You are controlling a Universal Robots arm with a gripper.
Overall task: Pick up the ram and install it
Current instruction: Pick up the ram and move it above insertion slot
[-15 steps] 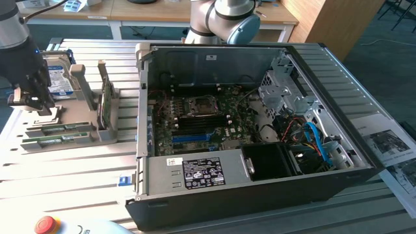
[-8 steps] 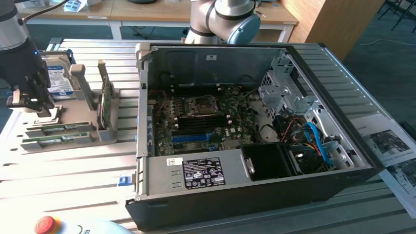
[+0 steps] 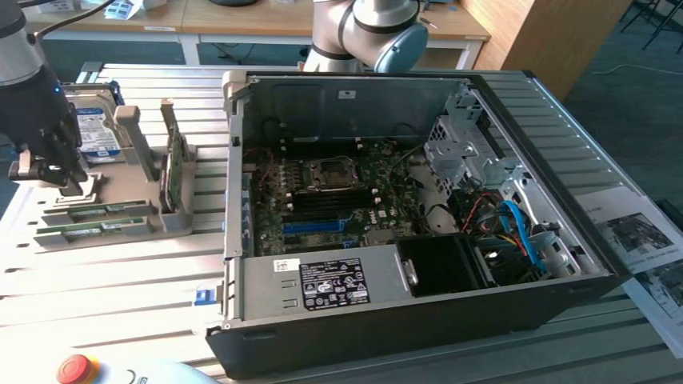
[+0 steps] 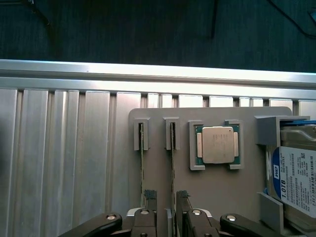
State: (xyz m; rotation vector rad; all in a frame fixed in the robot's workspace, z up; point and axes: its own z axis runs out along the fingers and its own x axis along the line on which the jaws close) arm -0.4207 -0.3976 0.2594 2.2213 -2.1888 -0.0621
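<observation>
Two ram sticks stand on edge in slots of a grey holder tray point(image 4: 158, 116). One ram stick point(image 4: 173, 163) runs between my two fingertips, and the other ram stick point(image 4: 141, 168) lies just outside one finger point(image 4: 149, 198). My gripper point(image 4: 167, 198) is open and hangs low over the tray, its pads apart on either side of the stick. In the exterior view the gripper point(image 3: 64, 186) is at the far left over the tray, with the green ram sticks point(image 3: 94, 216) just beside it.
A square silver processor chip point(image 4: 217, 144) and a hard drive point(image 4: 296, 180) with a blue-and-white label sit on the same tray. The open computer case point(image 3: 417, 200) with its motherboard point(image 3: 331, 200) lies to the exterior view's right. A red stop button point(image 3: 77, 368) is near the front.
</observation>
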